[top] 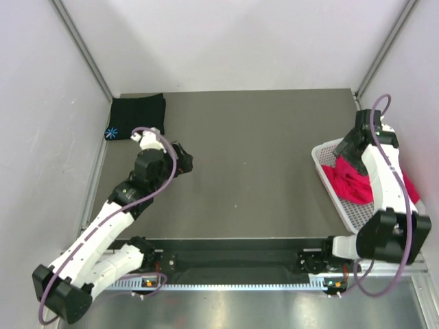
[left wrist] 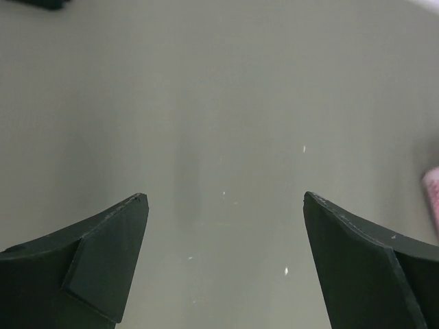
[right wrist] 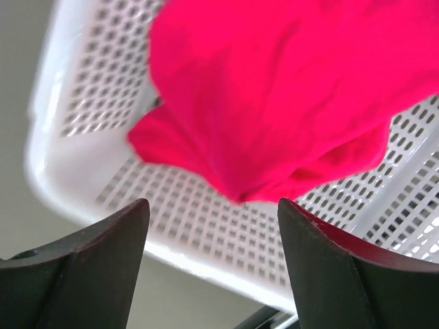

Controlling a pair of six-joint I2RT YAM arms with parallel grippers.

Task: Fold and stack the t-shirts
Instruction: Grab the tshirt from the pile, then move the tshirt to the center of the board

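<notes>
Closest, the white basket (top: pixel 330 186) at the right edge of the table (top: pixel 254 157) holds the red-pink t-shirt (right wrist: pixel 274 89), crumpled and not yet folded. Just above it hovers the right gripper (right wrist: pixel 212 205), jaws wide apart and empty, probably ready to pick it. Over bare table, the left gripper (left wrist: pixel 224 197) also has jaws apart. Farthest, the black t-shirt (top: pixel 137 116) lies folded in the far left corner, likely as base of the stack.

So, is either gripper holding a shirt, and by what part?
Neither. Left gripper open over the table; right gripper open above the red shirt in its basket.
</notes>
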